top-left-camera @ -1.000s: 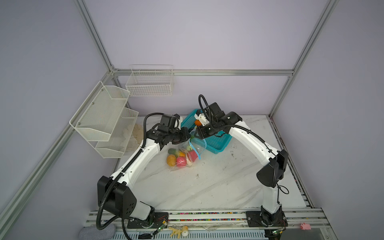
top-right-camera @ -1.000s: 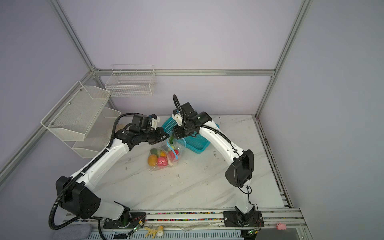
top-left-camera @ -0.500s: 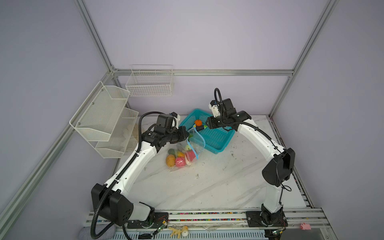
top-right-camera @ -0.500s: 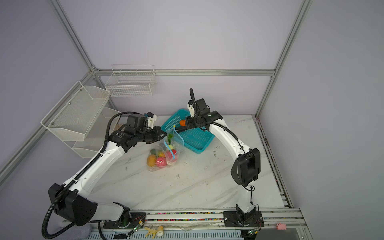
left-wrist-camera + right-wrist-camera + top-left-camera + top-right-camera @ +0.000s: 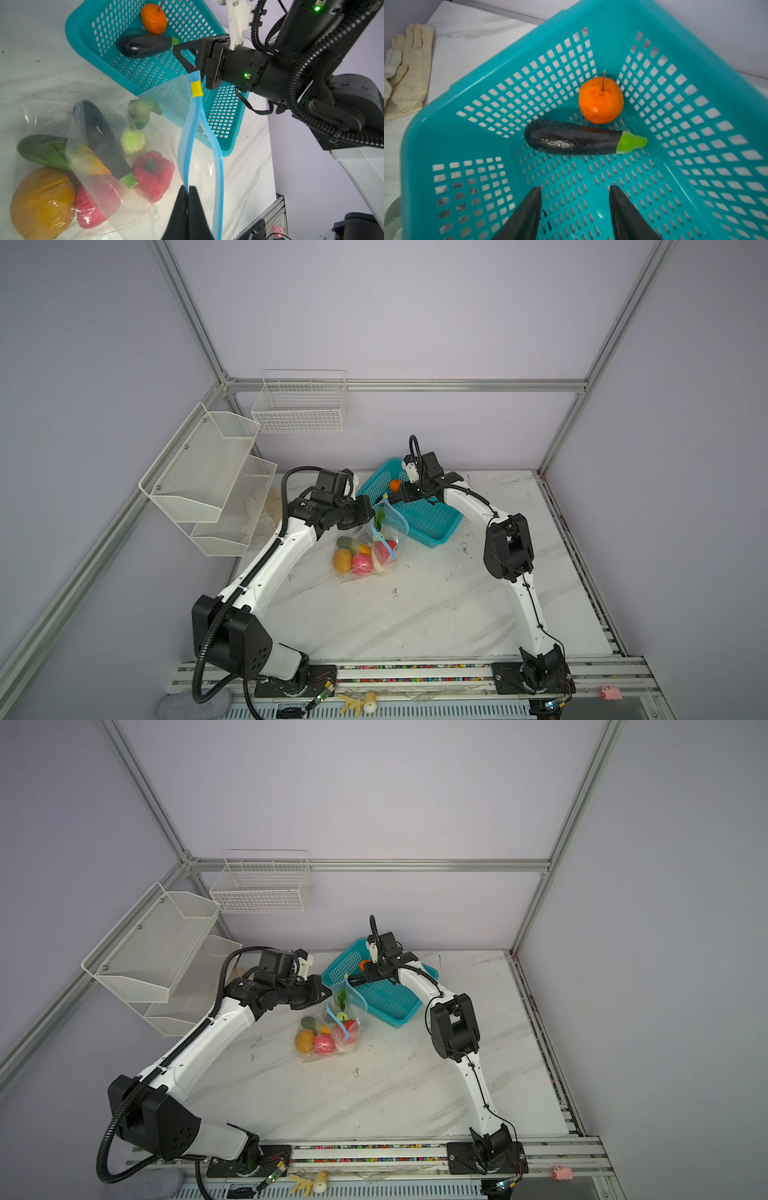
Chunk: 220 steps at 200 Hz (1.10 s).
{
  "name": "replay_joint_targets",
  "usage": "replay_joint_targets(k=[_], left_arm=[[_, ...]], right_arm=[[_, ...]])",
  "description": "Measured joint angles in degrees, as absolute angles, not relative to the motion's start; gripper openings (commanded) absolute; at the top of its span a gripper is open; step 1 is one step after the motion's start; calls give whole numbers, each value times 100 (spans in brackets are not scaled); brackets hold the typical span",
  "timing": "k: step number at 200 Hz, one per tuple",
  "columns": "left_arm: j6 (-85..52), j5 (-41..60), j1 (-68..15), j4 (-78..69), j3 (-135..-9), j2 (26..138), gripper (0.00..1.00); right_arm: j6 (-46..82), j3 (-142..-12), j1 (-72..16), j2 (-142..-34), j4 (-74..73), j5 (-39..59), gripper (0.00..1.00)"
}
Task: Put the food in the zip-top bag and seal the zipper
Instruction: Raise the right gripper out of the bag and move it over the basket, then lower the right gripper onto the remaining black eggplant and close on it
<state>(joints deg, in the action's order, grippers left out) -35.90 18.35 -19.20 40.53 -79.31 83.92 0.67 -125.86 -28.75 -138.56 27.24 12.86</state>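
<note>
Eggplant (image 5: 571, 138) is lying crosswise in a corner of the basket (image 5: 467, 83), straight ahead of the right gripper (image 5: 574, 187), whose jaws are hanging apart, empty.

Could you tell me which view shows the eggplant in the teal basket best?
The right wrist view: the eggplant lies whole and close, beside the orange in the teal basket. The left wrist view shows it smaller and farther off; in both top views I cannot make it out.

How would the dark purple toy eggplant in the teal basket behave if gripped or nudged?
Dark purple toy eggplant looks glossy, so likely slippery. Its rounded body would probably roll if nudged, perhaps into the round orange toy fruit beside it.
</note>
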Motion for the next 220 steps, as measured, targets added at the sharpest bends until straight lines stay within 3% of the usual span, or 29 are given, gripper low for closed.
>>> replay_joint_targets(k=[44, 140, 220], left_arm=[[-3583, 1841, -1881, 4130, -7931, 8545, 0], [-3583, 1885, -1876, 4167, -8036, 8552, 0], [-3588, 1911, -1876, 4167, -8036, 8552, 0]], right_arm=[[-67, -13028, -2847, -14339, 2486, 1470, 71], [-75, -14280, -2724, -15554, 2191, 1802, 82], [-99, -13906, -2703, -15375, 2034, 1892, 84]])
